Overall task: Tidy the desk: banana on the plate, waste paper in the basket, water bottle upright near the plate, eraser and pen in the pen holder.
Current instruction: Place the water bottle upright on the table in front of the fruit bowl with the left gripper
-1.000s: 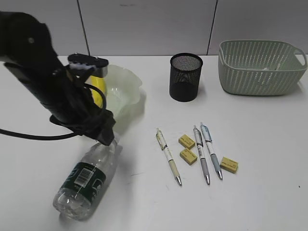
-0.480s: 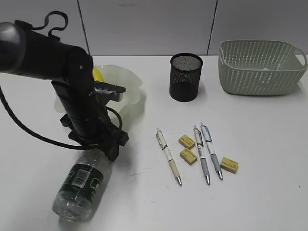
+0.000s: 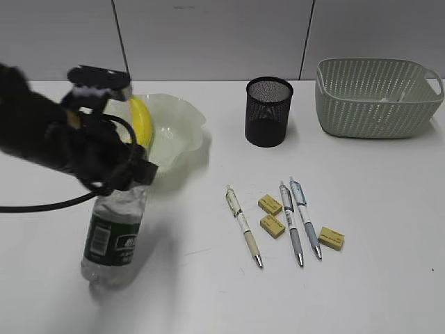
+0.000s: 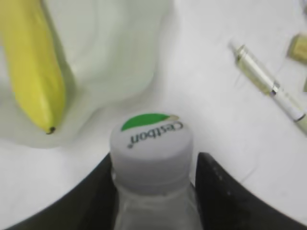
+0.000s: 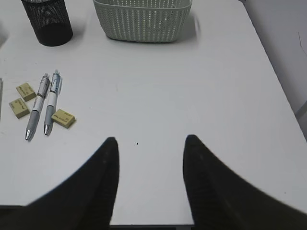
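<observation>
My left gripper (image 3: 132, 175) is shut on the neck of the water bottle (image 3: 113, 236), which stands nearly upright on the desk (image 3: 208, 292) in front of the plate (image 3: 179, 129). In the left wrist view the fingers flank the white cap (image 4: 151, 143). The banana (image 3: 142, 122) lies on the plate (image 4: 120, 48) and also shows in the left wrist view (image 4: 33, 72). Three pens (image 3: 243, 226) and three erasers (image 3: 272, 225) lie on the desk. The pen holder (image 3: 268, 111) and the basket (image 3: 375, 97) stand at the back. My right gripper (image 5: 151, 141) is open and empty. The waste paper is not clearly visible.
In the right wrist view the pens (image 5: 37, 112) and erasers (image 5: 63, 118) lie to the left, the pen holder (image 5: 46, 21) and basket (image 5: 144, 19) at the far edge. The desk's front edge runs just under my right gripper. A black cable trails from the left arm.
The left arm has swung the water bottle from lying on its side to nearly upright, cap now near the plate. Nothing else has moved.
</observation>
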Action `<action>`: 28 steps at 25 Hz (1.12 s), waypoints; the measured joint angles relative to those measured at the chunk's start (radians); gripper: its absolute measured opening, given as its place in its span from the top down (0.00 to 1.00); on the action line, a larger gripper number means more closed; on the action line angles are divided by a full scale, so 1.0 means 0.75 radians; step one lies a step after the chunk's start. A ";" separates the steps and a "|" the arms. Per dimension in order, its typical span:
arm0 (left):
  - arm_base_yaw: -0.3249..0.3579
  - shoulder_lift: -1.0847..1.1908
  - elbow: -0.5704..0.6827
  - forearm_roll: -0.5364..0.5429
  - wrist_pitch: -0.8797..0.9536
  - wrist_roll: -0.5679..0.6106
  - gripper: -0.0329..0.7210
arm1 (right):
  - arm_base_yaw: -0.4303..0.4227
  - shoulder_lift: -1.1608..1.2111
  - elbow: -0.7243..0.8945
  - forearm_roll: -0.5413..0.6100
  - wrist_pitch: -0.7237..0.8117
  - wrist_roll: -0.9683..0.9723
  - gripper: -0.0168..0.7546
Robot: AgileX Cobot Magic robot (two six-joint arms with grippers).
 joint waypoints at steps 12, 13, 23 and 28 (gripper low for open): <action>0.017 -0.188 0.803 -0.003 -1.652 0.000 0.49 | 0.000 0.000 0.000 0.000 0.000 0.000 0.52; 0.017 -0.158 0.808 -0.003 -1.669 0.000 0.49 | 0.000 0.000 0.000 0.000 0.000 0.000 0.52; 0.017 -0.034 0.809 0.035 -1.790 0.000 0.44 | 0.000 0.000 0.000 0.000 0.000 0.000 0.52; 0.017 -0.124 0.809 0.049 -1.777 0.000 0.28 | 0.000 0.000 0.000 0.000 0.000 0.000 0.52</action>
